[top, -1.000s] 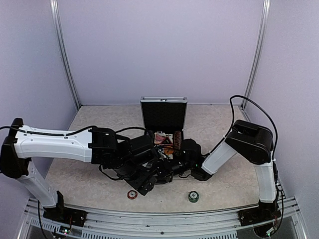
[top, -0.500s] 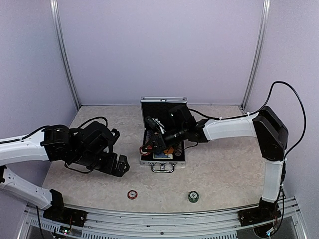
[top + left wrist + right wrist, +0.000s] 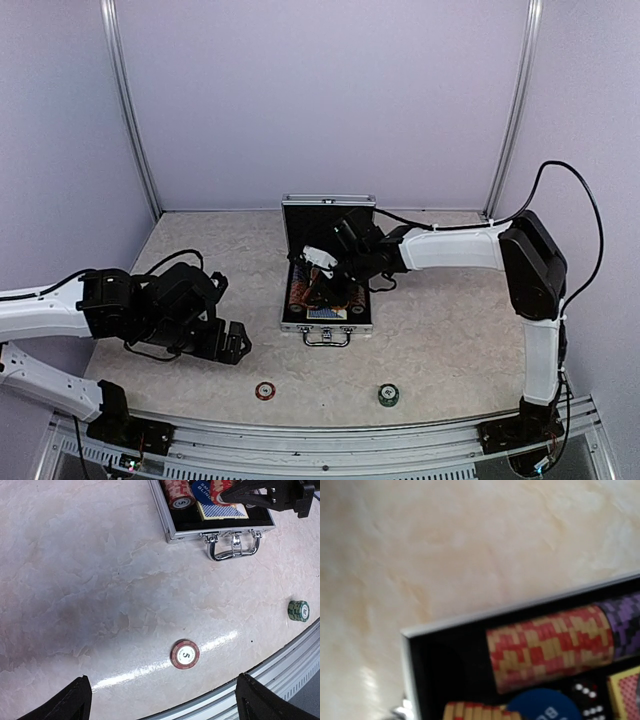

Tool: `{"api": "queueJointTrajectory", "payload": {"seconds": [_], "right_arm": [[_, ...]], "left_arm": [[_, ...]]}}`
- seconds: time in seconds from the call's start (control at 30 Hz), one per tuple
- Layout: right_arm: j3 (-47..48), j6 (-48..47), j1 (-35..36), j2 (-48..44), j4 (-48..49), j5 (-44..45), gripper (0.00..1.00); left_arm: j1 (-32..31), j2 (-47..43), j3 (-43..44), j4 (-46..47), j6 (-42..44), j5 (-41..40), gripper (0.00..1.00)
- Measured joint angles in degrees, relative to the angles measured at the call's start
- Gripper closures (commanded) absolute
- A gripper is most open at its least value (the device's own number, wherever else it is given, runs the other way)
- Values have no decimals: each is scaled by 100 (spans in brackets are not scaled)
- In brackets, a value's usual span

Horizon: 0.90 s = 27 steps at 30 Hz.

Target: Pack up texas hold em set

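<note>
marbled beige tabletop (image 3: 450,330) carries the silver case (image 3: 345,324), open at centre, its contents partly hidden under the right pincer (image 3: 318,288), whose gap i cannot tell. left pincer (image 3: 235,342) gapes wide at lower left. red chip (image 3: 265,390) and green chip stack (image 3: 388,395) lie near the bottom edge; a purple stack (image 3: 625,625) is cut off in the right wrist view.

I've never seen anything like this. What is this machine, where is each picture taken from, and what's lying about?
Two white robot arms are bolted at a table's edge. One camera looks from above; one rides each wrist. The open silver aluminium case holds red chip stacks and a blue card deck. A round red chip and a small green chip stack lie on the beige table. The left fingers hang open, empty; the right fingers reach into the case, grip unclear.
</note>
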Motion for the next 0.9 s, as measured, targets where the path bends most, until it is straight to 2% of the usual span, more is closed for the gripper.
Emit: {"api": "queueJointTrajectory", "payload": {"seconds": [0.33,0.83,0.87,0.9], "right_arm": [[15,-1364,463,98,-9,922,100],[645,-1971,610,772,-26,1134,100],[704,-1996,610,815,-42,1137,99],[732,-2009,621,839,-42,1141,90]], "left_arm": [[0,39,-254,348,-83,173,1],[0,68,-428,592,-157,293,1],[0,68,-435,603,-164,293,1],[0,68,-439,608,-166,295,1]]}}
